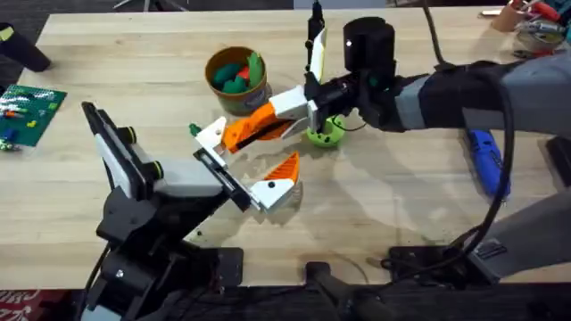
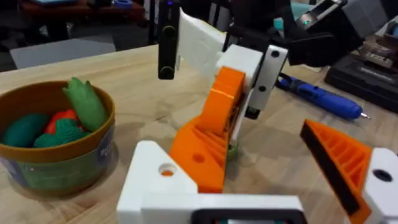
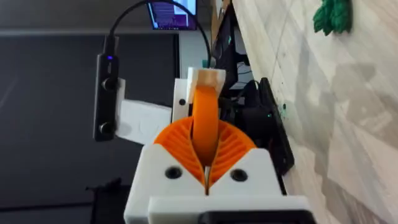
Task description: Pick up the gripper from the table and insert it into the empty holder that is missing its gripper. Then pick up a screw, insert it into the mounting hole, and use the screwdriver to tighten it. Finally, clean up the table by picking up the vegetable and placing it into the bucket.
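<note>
My right gripper (image 1: 239, 134) pinches the loose gripper (image 3: 205, 121) beside the bucket (image 1: 236, 80), its long axis toward the holder (image 1: 192, 183); my left gripper (image 1: 281, 178) is spread.

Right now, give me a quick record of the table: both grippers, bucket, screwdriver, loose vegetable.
left gripper: open, near table centre
right gripper: shut on the loose gripper
bucket: upright, vegetables inside
screwdriver: lying on the table's right side, nothing touching it
vegetable: green, on the table, outside the bucket
</note>
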